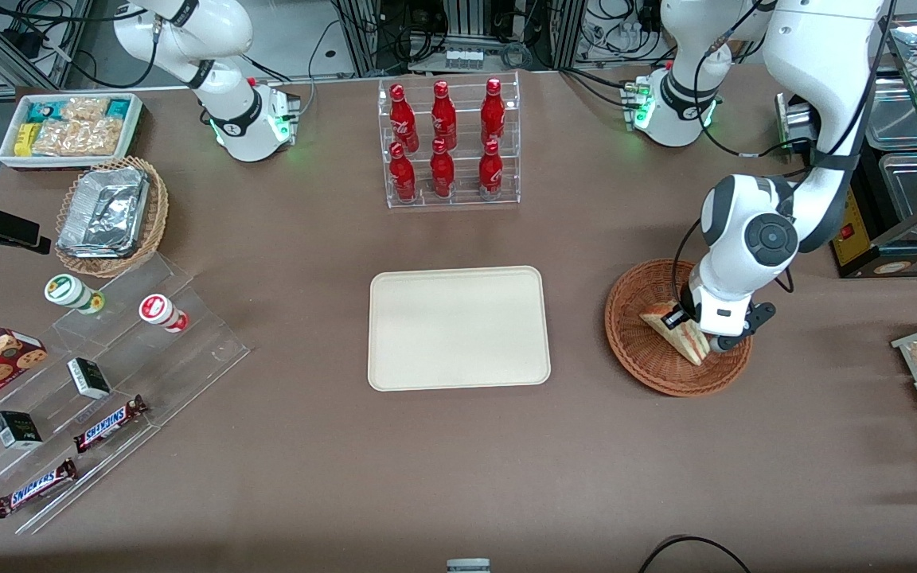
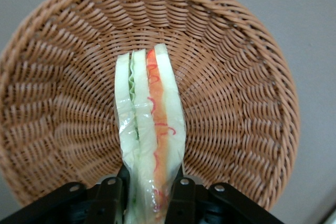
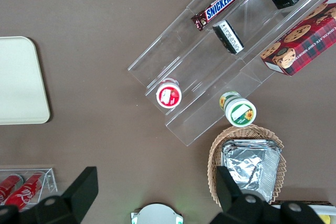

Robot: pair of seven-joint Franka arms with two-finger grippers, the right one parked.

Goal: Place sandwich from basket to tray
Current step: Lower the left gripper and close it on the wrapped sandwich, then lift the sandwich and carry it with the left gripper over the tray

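clamping gripper [image 2: 152,195] pinches sandwich [image 2: 151,140]: pale bread, green-orange layers.

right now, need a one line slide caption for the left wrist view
Left gripper shut on the wrapped sandwich, holding it edge-up over the round wicker basket.

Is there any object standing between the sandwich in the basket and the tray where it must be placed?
Nothing visible does. The gripper is shut on the sandwich in the basket, and only bare table lies between basket and tray.
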